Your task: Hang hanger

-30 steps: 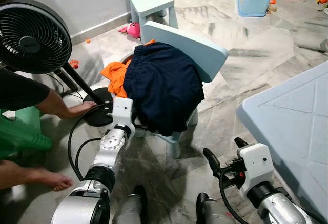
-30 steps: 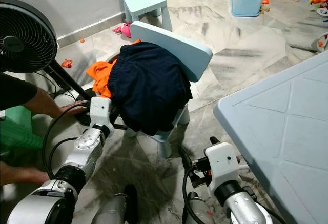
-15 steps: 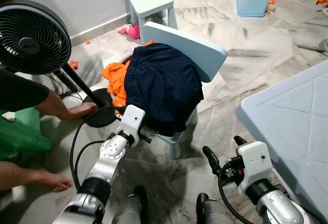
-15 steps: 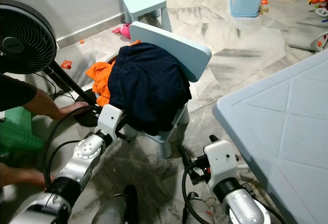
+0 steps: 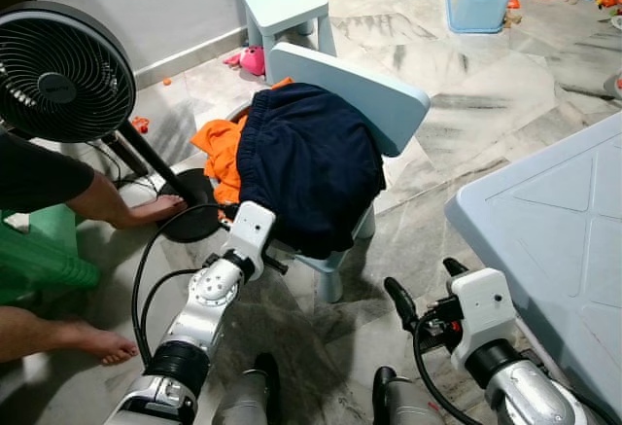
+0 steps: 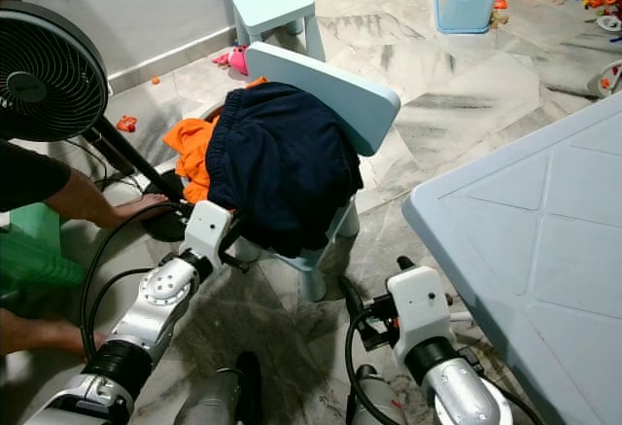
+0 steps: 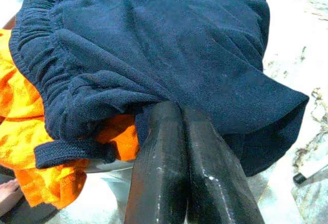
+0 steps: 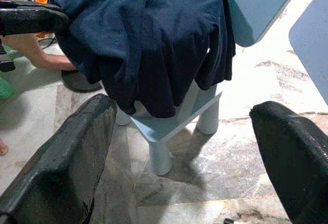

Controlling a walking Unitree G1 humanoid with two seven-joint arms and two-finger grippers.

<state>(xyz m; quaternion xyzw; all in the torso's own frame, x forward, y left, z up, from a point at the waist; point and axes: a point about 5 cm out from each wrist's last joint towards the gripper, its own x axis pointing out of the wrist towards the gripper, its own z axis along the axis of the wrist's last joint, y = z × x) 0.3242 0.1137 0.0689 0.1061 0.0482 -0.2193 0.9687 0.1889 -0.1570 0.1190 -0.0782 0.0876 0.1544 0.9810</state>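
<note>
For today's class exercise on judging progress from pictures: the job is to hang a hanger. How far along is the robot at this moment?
Nothing looks done: no hanger can be made out. In hand: the left gripper, fingers together, is at the lower edge of the navy garment draped over the light blue chair, beside orange cloth. The right gripper waits open, low, short of the chair. Left: finding, lifting and hanging the hanger.

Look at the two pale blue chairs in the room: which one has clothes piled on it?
The nearer chair, directly ahead of the robot, holds a navy garment over an orange one. The farther chair, by the wall, has a bare seat.
</note>
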